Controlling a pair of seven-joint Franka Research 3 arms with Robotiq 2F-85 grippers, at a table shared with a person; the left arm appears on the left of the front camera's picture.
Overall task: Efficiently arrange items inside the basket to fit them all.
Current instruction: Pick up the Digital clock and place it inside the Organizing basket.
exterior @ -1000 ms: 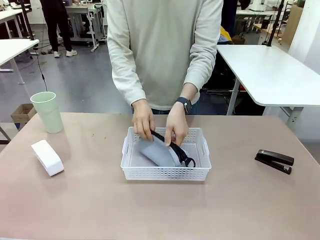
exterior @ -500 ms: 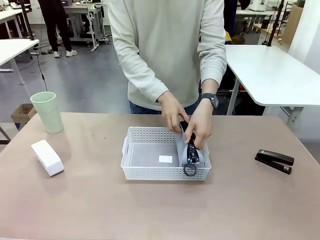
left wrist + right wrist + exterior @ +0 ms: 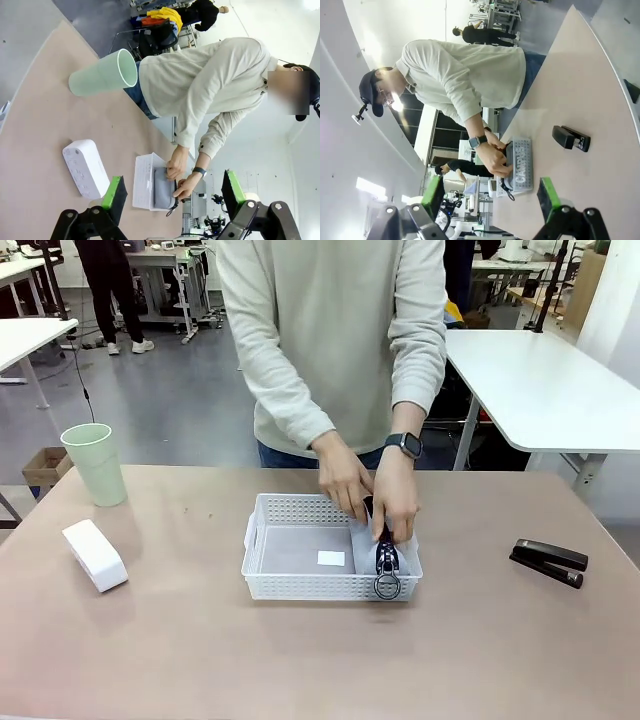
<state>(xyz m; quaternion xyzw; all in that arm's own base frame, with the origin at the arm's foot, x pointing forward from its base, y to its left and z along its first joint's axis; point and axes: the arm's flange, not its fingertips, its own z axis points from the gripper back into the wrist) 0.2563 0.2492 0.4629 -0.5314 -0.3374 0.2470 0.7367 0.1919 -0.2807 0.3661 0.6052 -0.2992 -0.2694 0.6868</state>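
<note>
Packing step: a person's hands (image 3: 372,495) set the pouch (image 3: 382,548) on edge at the right end of the basket (image 3: 300,586) on the bench (image 3: 200,660), left gripper (image 3: 174,186) and right gripper (image 3: 490,195) both wide open and empty; next, probably, box (image 3: 95,555), cup (image 3: 96,465) and stapler (image 3: 548,562) must fill the bare left space.

The person (image 3: 330,340) wears a cream long-sleeved sweater (image 3: 300,300), dark watch (image 3: 404,445), blue jeans (image 3: 270,454). Over to the left gripper (image 3: 173,190): black, green pads (image 3: 114,192) at seven and five o'clock, round bolts (image 3: 247,204). Same livery on the right gripper (image 3: 490,197).
</note>
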